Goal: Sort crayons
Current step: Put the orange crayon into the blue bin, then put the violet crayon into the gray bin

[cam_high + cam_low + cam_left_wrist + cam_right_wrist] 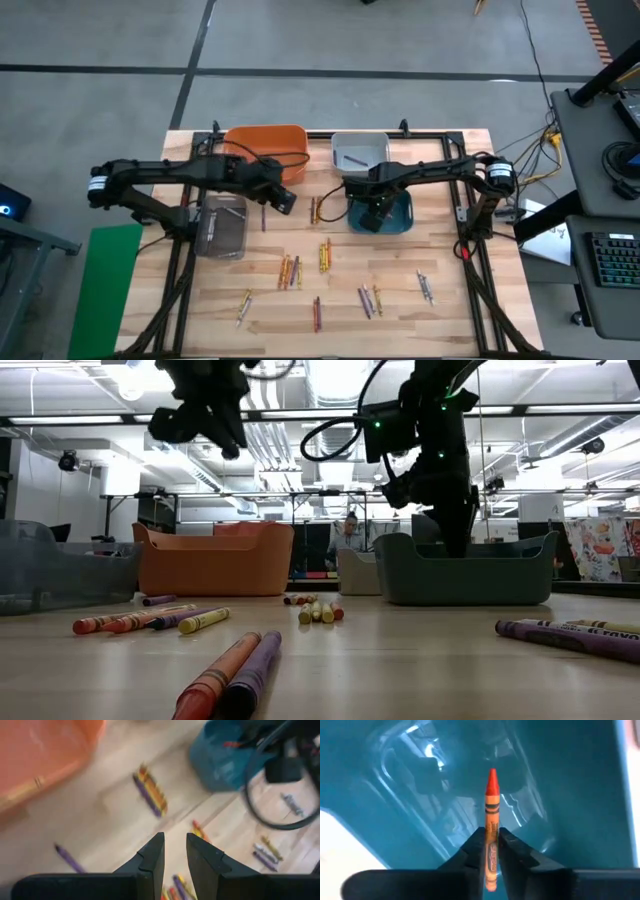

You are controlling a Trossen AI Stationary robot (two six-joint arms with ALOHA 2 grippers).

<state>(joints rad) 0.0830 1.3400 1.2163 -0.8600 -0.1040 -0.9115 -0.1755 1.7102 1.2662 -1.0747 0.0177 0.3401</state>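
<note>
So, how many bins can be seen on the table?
4: the orange bin at the back left, the grey bin at the back centre, the teal bin under the right gripper, and the clear bin at the left.

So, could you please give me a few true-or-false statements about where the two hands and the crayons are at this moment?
1. The right hand has an orange crayon between its fingers. True.
2. That hand is over the orange bin. False: it is over the teal bin.
3. The left hand holds a purple crayon. False: nothing is between its fingers.
4. Loose crayons lie on the wooden table. True.
</note>
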